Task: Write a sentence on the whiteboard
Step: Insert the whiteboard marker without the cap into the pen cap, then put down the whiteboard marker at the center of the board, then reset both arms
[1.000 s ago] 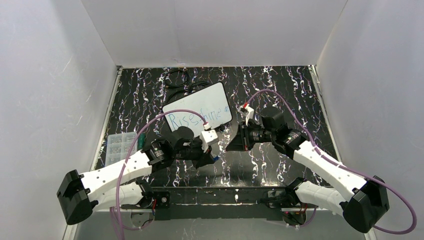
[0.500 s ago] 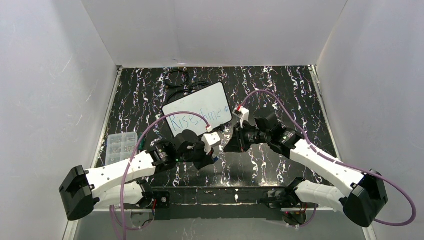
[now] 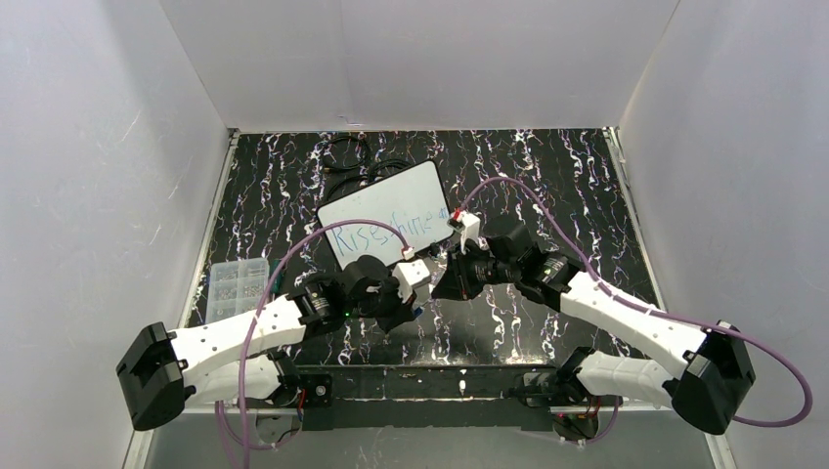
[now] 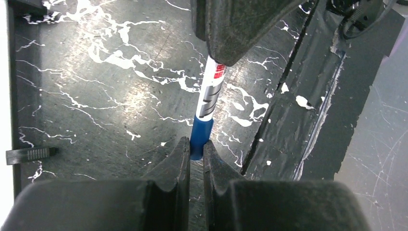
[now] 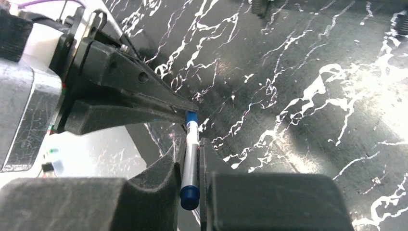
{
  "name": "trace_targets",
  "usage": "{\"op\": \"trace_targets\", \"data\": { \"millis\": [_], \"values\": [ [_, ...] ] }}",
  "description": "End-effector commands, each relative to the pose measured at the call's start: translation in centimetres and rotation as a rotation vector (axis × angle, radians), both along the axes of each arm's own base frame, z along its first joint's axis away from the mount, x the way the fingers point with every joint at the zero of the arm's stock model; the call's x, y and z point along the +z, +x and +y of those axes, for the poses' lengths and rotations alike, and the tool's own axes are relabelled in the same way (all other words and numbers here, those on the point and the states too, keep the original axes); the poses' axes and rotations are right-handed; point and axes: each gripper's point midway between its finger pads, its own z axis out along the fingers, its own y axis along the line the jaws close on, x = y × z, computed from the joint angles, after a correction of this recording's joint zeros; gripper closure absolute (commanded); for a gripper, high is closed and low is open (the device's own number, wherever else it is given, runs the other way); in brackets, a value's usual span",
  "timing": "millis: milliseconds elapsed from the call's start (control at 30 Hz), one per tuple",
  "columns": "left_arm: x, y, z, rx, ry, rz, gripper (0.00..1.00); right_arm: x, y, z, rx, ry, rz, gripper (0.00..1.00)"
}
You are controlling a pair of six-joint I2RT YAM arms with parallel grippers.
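We find the sentence [image 3: 383, 234], in blue and reading roughly "Rise shine", on the whiteboard [image 3: 411, 191]. The board lies flat on the surface [image 3: 547, 176], just beyond both wrists. We judge the writing done and the marker [image 4: 208, 103] still to be put down.

The left pincer [image 4: 192, 144] is clenched on the marker's blue end, and the right pincer [image 5: 191, 149] on its barrel. We cannot tell whether a cap is seated. From above, the wrists hide the marker, and a purple cable [image 3: 332, 226] crosses the lettering.
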Motion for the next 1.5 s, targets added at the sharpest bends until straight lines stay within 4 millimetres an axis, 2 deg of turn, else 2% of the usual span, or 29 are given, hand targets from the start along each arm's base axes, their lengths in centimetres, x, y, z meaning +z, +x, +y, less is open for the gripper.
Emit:
{"op": "trace_targets", "data": {
  "millis": [0,100,133,200,267,333,433,533,667,767,833,1000,1133,1200,1333,1467],
  "values": [
    [8.6,2.4,-3.9,0.032,-0.314,-0.152,0.85,-2.6,1.2,-2.0,-0.189,-0.143,0.023,0.99],
    [6.3,2.5,-1.8,0.126,-0.233,-0.103,0.54,-4.1,3.5,-4.0,-0.356,-0.19,0.028,0.99],
    [5.7,2.5,-1.0,0.151,-0.205,-0.092,0.46,-4.6,4.2,-4.4,-0.39,-0.191,0.037,0.99],
    [4.6,2.3,0.7,0.196,-0.144,-0.07,0.35,-5.9,5.3,-5.3,-0.436,-0.193,0.065,0.99],
    [4.7,2.4,1.9,0.237,-0.133,-0.065,0.23,-6.7,6.4,-6.0,-0.462,-0.181,0.091,0.99],
    [4.9,3.0,3.1,0.292,-0.115,-0.051,0.16,-7.3,7.5,-6.8,-0.494,-0.186,0.087,0.96],
    [5.7,4.4,5.0,0.407,-0.104,-0.016,0.13,-8.2,9.2,-8.5,-0.554,-0.228,0.074,0.79],
    [7.4,6.3,7.2,0.584,-0.131,-0.017,0.09,-9.1,10.5,-10.3,-0.623,-0.279,0.066,0.52],
    [9.1,7.6,9.7,0.746,-0.162,-0.035,0.02,-9.1,12.1,-12.7,-0.711,-0.324,0.029,0.25],
    [9.2,8.5,12.1,0.841,-0.129,-0.061,0.02,-7.8,13.4,-14.4,-0.77,-0.352,-0.025,0.1],
    [9.5,9.0,14.1,0.91,-0.114,-0.079,0.02,-6.1,14.2,-15.4,-0.809,-0.366,-0.087,0.02],
    [11.0,10.0,19.6,1.105,-0.097,-0.179,0.02,-1.4,15.7,-18.8,-0.958,-0.39,-0.274,0.01],
    [13.5,10.3,23.9,1.261,-0.085,-0.29,0.02,3.2,15.9,-21.4,-1.057,-0.368,-0.461,0.01],
    [14.0,10.4,25.2,1.311,-0.085,-0.337,0.02,5.2,15.6,-22.5,-1.093,-0.346,-0.544,0.01],
    [14.0,10.6,26.6,1.358,-0.082,-0.409,0.02,8.2,14.8,-23.7,-1.125,-0.29,-0.664,0.01],
    [14.1,10.5,27.2,1.378,-0.07,-0.432,0.02,9.1,14.4,-23.7,-1.12,-0.254,-0.688,0.01]
  ]
}}
